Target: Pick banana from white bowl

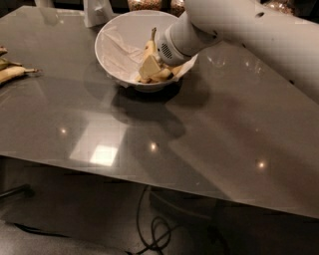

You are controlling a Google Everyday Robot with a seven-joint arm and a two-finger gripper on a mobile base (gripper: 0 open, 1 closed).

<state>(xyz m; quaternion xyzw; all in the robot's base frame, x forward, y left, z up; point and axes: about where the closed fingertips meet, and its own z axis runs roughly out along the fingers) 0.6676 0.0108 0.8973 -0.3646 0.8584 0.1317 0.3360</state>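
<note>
The white bowl (112, 47) stands on the grey table at the back centre, lined with crumpled white paper. The banana (150, 49) stands tilted inside it, its thin brownish stem pointing up. My gripper (157, 70) reaches down into the bowl from the right on the white arm (239, 30). Its pale fingers (149, 66) sit on either side of the banana's lower part and are part open. The banana's lower end is hidden behind the fingers.
Other bananas (11, 72) lie at the table's left edge. A white object (97, 11) and glass jars (144, 4) stand behind the bowl. The table's front edge (149, 185) runs across the view, with cables (155, 230) on the floor below.
</note>
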